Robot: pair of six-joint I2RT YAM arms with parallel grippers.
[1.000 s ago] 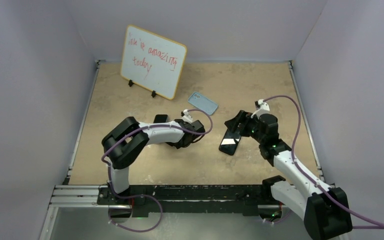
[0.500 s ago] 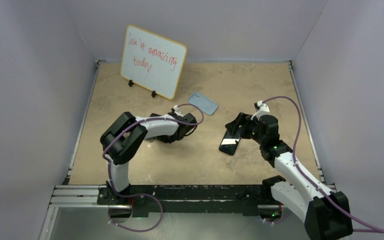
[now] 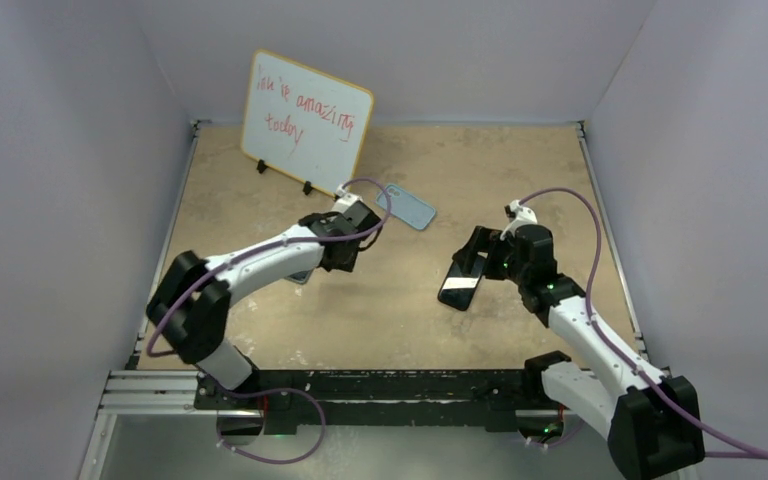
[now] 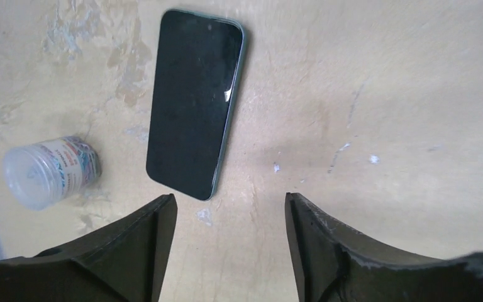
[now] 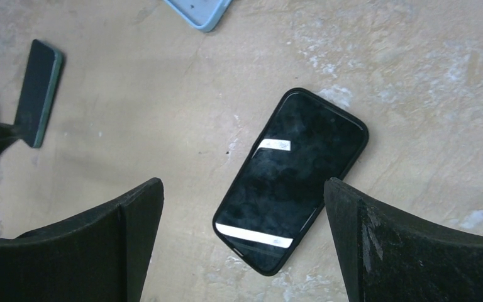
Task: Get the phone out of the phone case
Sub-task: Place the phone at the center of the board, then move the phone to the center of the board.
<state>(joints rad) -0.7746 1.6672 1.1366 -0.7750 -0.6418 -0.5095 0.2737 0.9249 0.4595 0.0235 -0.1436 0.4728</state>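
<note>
My left gripper (image 4: 229, 207): jaws spread wide with nothing between them; only bare table (image 4: 383, 126) shows under the gap.
Just ahead of my left fingers: a green-edged phone (image 4: 195, 100) lies flat with its dark screen up. It sits a little left of the gap and clear of both fingers.
Left of that phone: a small clear jar (image 4: 50, 170) lies on its side near the phone's closer end, not touching it.
My right gripper (image 5: 242, 189): jaws also spread wide, holding nothing.
Under my right fingers: the black phone (image 5: 291, 182) lies flat, screen up, askew across the gap, with two bright strips reflected on the glass. As far as I can see, neither finger touches it.
Around it: the black case (image 5: 363, 135) shows as a thick dark rim hugging the phone's edge, and the phone sits inside it.
Beyond my right fingers, up and to the left: a light blue case (image 5: 198, 9) lies flat, with only one corner in my wrist view.
Farther out past my left gripper: a whiteboard (image 3: 305, 120) with red writing stands propped at the far side of the table.
</note>
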